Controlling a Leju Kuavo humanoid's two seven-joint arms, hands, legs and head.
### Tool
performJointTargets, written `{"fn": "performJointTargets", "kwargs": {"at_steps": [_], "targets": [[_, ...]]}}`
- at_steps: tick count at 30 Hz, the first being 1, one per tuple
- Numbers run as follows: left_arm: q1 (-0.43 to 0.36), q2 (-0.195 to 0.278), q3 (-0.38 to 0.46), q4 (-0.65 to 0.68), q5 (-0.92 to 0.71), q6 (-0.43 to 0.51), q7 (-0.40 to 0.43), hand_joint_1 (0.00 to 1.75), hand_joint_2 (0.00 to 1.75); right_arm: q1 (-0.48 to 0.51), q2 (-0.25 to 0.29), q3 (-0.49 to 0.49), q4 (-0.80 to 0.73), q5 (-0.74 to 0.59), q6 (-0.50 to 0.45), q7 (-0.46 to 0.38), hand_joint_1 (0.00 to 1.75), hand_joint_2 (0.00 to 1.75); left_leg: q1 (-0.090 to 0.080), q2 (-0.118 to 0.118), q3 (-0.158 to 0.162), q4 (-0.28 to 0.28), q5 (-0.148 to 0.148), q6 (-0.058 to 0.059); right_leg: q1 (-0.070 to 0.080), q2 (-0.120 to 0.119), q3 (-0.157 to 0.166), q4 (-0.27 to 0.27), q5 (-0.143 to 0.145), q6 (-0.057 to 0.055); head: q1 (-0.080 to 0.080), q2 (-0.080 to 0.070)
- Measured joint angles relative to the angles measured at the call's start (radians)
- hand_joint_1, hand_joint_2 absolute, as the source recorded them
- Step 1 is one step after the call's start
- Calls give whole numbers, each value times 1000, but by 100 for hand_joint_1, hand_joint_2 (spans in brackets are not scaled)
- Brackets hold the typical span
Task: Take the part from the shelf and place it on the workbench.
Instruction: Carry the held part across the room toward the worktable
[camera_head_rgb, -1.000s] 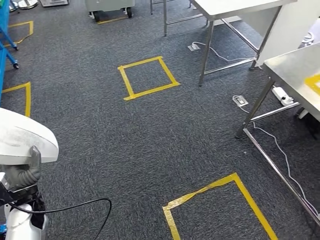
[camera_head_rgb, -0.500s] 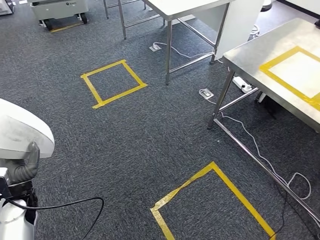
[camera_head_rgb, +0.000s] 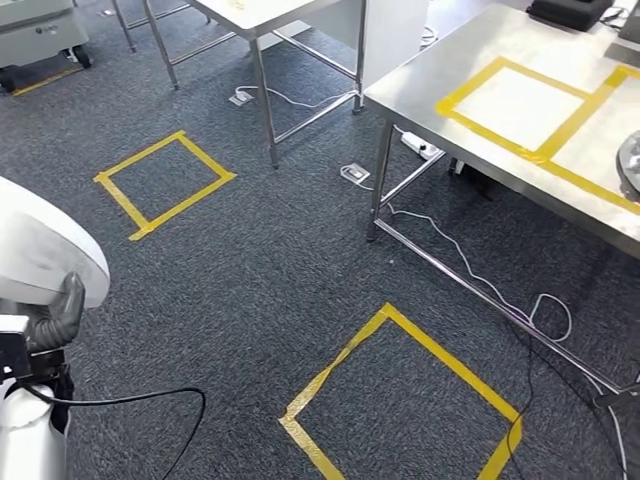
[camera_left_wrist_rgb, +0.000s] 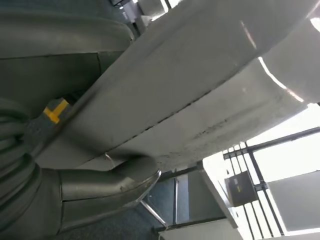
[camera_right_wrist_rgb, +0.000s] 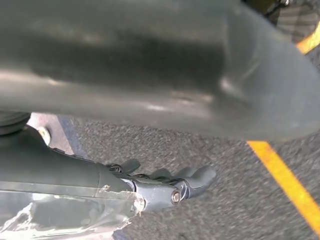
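One white part (camera_head_rgb: 41, 250) in my left hand (camera_head_rgb: 51, 322), low at my left side above the carpet

My thumb (camera_left_wrist_rgb: 113, 182) presses up against the part's underside and the rest of my left fingers are hidden behind the curved shell, so I cannot tell how they lie. My right hand (camera_right_wrist_rgb: 151, 187) hangs over the grey carpet with its thumb and dark fingers apart and nothing between them. Ahead to my right stands the steel workbench (camera_head_rgb: 423, 85), marked with yellow tape frames (camera_head_rgb: 521, 105), well apart from the part. On the floor lie a near yellow tape square (camera_head_rgb: 400, 390) and a farther one (camera_head_rgb: 162, 185), and a white cable (camera_head_rgb: 483, 285) trails under the bench
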Motion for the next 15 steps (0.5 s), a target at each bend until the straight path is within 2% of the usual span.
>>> {"fn": "performJointTargets", "kwargs": {"at_steps": [2,3,4,5,6,7,8,9,10,11,12,13,14,15], "targets": [[-30,35,1,35,-28,4,10,175,175,-3,-1,1,0,4,3,9,0,0,2,-55,-53,108,-56,-6,-4,26,1,-3,4,-6,-5,0],[-42,50,1,51,-45,8,14,175,175,-4,-1,3,0,7,4,13,0,0,3,-68,-87,172,-80,-8,-5,39,1,-3,5,-8,-7,0],[-54,62,1,66,-65,14,20,175,175,-4,-1,4,0,9,6,17,0,0,3,-74,-115,217,-89,-9,-6,54,1,-2,6,-9,-8,0],[-67,71,0,79,-90,23,30,175,175,-3,-1,6,0,10,9,19,0,0,4,-77,-129,233,-80,-11,-6,69,1,-2,6,-8,-8,0],[-81,81,-2,92,-118,32,45,175,175,-3,-1,7,0,12,14,21,0,0,6,-81,-125,213,-52,-12,-8,84,2,-2,7,-7,-8,0],[-96,95,-5,108,-145,38,62,175,175,-2,0,7,0,13,21,24,0,0,10,-90,-106,163,-13,-15,-11,99,3,-1,7,-3,-8,0],[-112,109,-8,129,-167,42,77,175,175,-3,-1,8,0,16,29,27,0,0,18,-115,-80,102,24,-21,-13,115,1,2,7,2,-8,0],[-126,126,-11,152,-180,44,86,175,175,-5,-1,10,0,19,36,31,0,0,25,-141,-55,43,46,-24,-14,131,-4,7,7,9,-9,0],[-136,143,-12,173,-186,44,87,175,175,-6,-2,13,0,22,41,35,0,0,30,-162,-39,4,56,-24,-14,146,-11,11,7,16,-9,0],[-142,156,-12,191,-199,48,86,175,175,-5,-2,16,0,25,43,36,0,0,32,-173,-32,-14,55,-21,-15,160,-19,13,9,22,-10,0],[-144,168,-13,202,-217,54,84,175,175,-1,-2,19,0,28,44,37,0,0,31,-165,-30,-19,51,-13,-17,173,-27,13,11,27,-10,0],[-143,175,-14,209,-239,58,82,175,175,4,-2,21,0,29,43,37,0,0,29,-152,-31,-18,53,-4,-20,175,-32,10,14,32,-10,0],[-141,180,-15,213,-260,60,80,175,175,9,-2,22,0,31,41,37,0,0,27,-139,-30,-19,54,4,-18,154,-38,17,10,35,-8,0],[-139,185,-15,214,-273,58,80,175,175,12,-2,23,0,32,39,37,0,0,25,-126,-29,-19,54,12,-16,119,-50,40,-4,38,-5,0]]}}
